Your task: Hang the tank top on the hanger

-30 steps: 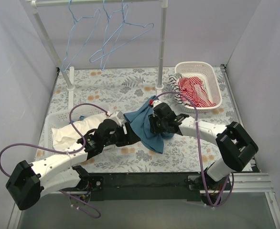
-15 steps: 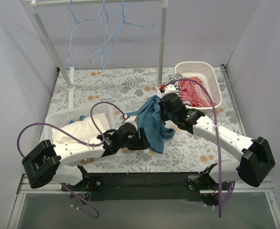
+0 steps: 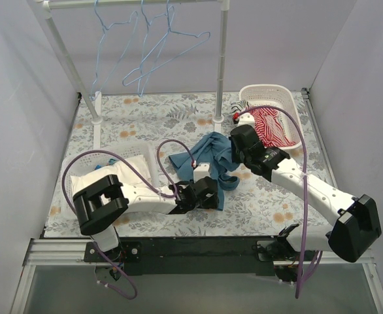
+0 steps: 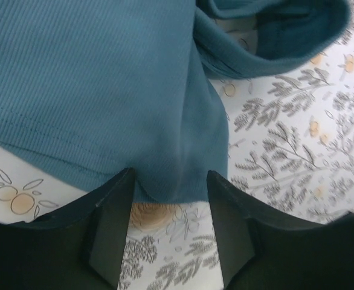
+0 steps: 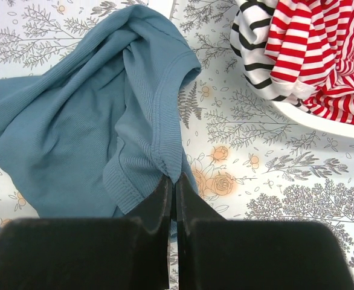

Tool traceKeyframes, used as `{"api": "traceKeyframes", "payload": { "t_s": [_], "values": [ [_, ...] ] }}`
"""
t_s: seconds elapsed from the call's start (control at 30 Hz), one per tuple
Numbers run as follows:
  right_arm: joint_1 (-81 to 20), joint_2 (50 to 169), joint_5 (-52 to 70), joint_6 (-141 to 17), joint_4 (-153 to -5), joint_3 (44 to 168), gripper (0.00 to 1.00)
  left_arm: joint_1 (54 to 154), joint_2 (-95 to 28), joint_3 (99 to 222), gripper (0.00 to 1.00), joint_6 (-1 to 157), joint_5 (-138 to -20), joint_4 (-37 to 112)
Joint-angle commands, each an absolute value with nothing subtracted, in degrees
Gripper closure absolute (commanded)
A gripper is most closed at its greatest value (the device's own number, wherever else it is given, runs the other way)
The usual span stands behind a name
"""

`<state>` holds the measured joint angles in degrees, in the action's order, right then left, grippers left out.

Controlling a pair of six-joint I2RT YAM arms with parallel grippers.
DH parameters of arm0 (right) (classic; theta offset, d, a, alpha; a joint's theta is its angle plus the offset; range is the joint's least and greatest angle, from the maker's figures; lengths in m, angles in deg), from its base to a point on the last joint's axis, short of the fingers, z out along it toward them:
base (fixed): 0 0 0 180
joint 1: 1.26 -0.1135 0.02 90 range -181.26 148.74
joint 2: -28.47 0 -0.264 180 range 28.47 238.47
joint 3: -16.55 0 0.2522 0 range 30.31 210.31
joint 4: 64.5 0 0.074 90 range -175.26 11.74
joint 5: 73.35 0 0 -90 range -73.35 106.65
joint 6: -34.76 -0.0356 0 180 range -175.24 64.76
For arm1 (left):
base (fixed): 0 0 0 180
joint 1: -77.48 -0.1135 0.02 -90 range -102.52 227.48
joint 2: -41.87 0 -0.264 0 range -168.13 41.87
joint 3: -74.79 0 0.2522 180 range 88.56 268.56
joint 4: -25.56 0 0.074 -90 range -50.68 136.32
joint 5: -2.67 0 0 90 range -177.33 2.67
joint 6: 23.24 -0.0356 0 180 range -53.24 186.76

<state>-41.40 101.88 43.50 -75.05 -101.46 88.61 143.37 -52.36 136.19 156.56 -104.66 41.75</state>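
Note:
The teal-blue tank top (image 3: pixel 208 162) lies bunched on the floral table, mid-scene. My right gripper (image 5: pixel 174 178) is shut on a ribbed hem edge of the tank top (image 5: pixel 86 121) and holds that part lifted; in the top view the right gripper (image 3: pixel 234 154) is at the cloth's right side. My left gripper (image 4: pixel 170 181) is open low over the table, its fingers astride the tank top's (image 4: pixel 104 78) lower edge; in the top view the left gripper (image 3: pixel 208 193) is at the cloth's near end. Light-blue wire hangers (image 3: pixel 153 49) hang on the rail at the back.
A white basket (image 3: pixel 273 95) with a red-and-white striped garment (image 3: pixel 270 124) stands back right, also in the right wrist view (image 5: pixel 322 48). A white basket with white cloth (image 3: pixel 106 173) sits at the left. The rack's white posts (image 3: pixel 222 62) stand behind the tank top.
My left gripper has come down and moved right to the tank top's near edge. My right gripper has moved back and right, drawing the held strap away from the cloth.

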Motion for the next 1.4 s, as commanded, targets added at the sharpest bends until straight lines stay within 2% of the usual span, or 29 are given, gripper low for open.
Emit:
{"api": "traceKeyframes", "payload": {
  "t_s": [0.0, 0.03, 0.07, 0.1, 0.13, 0.3, 0.47, 0.6, 0.77, 0.83, 0.87, 0.9, 0.97, 1.03, 1.1, 1.23, 1.37],
  "values": [
    [-39.68, 98.96, 44.34, -75.89, -101.37, 89.81, 0.99, 144.02, -55.32, 140.49, 0.58, 157.2, -114.66, 45.38],
    [-39.24, 98.52, 43.81, -75.89, -101.46, 90.16, 0.99, 144.02, -55.77, 141.89, 0.67, 157.02, -116.67, 46.51],
    [-38.8, 97.56, 43.63, -75.72, -101.72, 90.51, 0.99, 144.02, -56.12, 142.95, 0.86, 156.93, -118.08, 49.74],
    [-38.01, 97.03, 43.46, -75.54, -101.99, 90.86, 0.99, 144.02, -56.21, 143.74, 0.97, 156.93, -119.4, 51.78],
    [-37.65, 96.5, 43.63, -75.45, -102.34, 91.3, 0.99, 143.84, -55.78, 144.53, 1.0, 157.8, -122.81, 54.06],
    [-36.51, 91.58, 45.47, -74.92, -105.68, 96.04, 0.99, 139.37, -47.97, 144.81, 1.0, 157.37, -125.48, 63.65],
    [-36.51, 85.96, 42.76, -75.71, -108.49, 99.91, 0.99, 125.67, -39.71, 144.19, 1.0, 150.89, -120.66, 63.5],
    [-36.77, 84.63, 38.1, -75.98, -111.83, 107.19, 0.99, 116.7, -40.56, 150.58, 1.0, 145.26, -115.29, 61.99],
    [-37.04, 87.43, 36.07, -74.06, -111.57, 110.46, 0.99, 114.66, -48.2, 160.44, 1.0, 140.24, -109.93, 62.17],
    [-36.86, 89.63, 37.12, -72.91, -111.57, 109.6, 0.99, 114.66, -50.58, 161.85, 0.93, 138.83, -104.34, 61.73],
    [-36.6, 92.08, 37.21, -72.38, -111.66, 108.98, 0.99, 114.75, -50.85, 161.68, 0.78, 138.74, -102.64, 61.03],
    [-34.51, 93.49, 36.52, -72.2, -111.66, 108.36, 0.99, 115.1, -50.24, 161.16, 0.68, 138.48, -101.06, 60.59],
    [-30.64, 97.0, 30.73, -72.46, -111.22, 106.09, 0.99, 115.8, -48.75, 158.8, 0.53, 137.95, -98.59, 59.54],
    [-25.27, 98.95, 24.34, -72.55, -109.82, 104.15, 0.99, 118.6, -44.99, 156.59, 0.44, 137.51, -97.97, 58.75],
    [-23.42, 101.24, 23.5, -72.72, -108.24, 102.56, 0.99, 123.94, -42.86, 154.57, 0.38, 137.77, -98.93, 58.57],
    [-21.05, 102.56, 19.56, -73.16, -105.42, 100.28, 0.99, 135.03, -43.37, 153.95, 0.38, 141.81, -102.09, 58.48],
    [-17.53, 103.53, 14.55, -73.69, -104.63, 99.31, 0.99, 141.46, -52.57, 156.13, 0.42, 147.08, -103.24, 54.53]
  ]
}}
